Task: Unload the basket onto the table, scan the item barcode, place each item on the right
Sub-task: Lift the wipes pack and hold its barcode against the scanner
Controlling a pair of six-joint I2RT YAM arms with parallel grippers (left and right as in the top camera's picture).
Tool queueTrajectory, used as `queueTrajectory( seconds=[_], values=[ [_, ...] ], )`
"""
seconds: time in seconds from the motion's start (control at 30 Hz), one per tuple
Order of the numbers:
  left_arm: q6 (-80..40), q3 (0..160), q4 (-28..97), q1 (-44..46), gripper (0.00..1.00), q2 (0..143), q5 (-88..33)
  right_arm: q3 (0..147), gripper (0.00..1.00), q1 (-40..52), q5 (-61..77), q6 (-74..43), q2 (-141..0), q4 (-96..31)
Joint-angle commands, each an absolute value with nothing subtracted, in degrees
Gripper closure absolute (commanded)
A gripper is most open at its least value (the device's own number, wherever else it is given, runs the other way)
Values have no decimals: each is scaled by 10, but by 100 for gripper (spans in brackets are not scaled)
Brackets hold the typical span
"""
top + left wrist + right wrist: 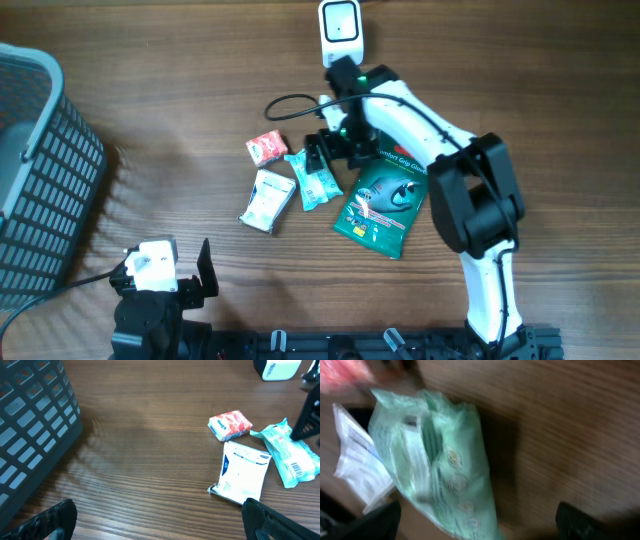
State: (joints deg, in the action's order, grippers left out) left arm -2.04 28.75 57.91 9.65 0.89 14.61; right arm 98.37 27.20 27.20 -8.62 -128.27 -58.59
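The white barcode scanner [342, 30] stands at the back of the table, its base also showing in the left wrist view [276, 367]. A teal packet [312, 178] lies on the wood just in front of my right gripper [335, 152]. In the blurred right wrist view the teal packet [440, 460] lies loose below my open right gripper [480, 525], whose fingers [375, 522] stand wide apart and do not touch it. My left gripper [190, 275] is open and raised at the front left, holding nothing [160, 525].
A red packet [267, 147], a white packet [267, 198] and a green carded package [381, 205] lie around the teal one. A dark mesh basket [40, 170] fills the left side. My right arm's black cable [285, 103] loops behind the packets.
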Motion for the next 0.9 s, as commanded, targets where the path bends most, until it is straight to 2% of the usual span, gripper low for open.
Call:
queueTrajectory(
  seconds=[0.0,0.27,0.3,0.33,0.37,0.4,0.5,0.57,0.67,0.77,0.83,0.87],
  values=[
    [-23,287,578,99,0,5,139,930,0,237,404,-53,-1275,-516],
    [-23,287,578,99,0,5,139,843,0,278,376,-85,-1277,-417],
    [-23,287,578,99,0,5,139,825,5,277,374,-92,-1280,-397],
    [-24,287,578,99,0,5,139,805,20,277,374,-92,-1282,-377],
    [-23,287,578,99,0,5,139,788,54,277,374,-92,-1283,-364],
    [-24,287,578,99,0,5,139,780,68,277,374,-92,-1284,-358],
    [-23,287,578,99,0,5,139,778,77,277,379,-90,-1284,-342],
    [-23,287,578,99,0,5,139,778,96,277,416,-90,-1284,-332],
    [-23,287,578,99,0,5,139,792,96,261,489,-113,-1280,-358],
    [-23,287,578,99,0,5,139,814,96,220,635,-127,-1240,-414],
    [-23,287,578,99,0,5,139,814,96,197,669,-218,-1189,-440],
    [-23,287,578,99,0,5,139,814,96,192,705,-220,-1156,-459]
  ],
)
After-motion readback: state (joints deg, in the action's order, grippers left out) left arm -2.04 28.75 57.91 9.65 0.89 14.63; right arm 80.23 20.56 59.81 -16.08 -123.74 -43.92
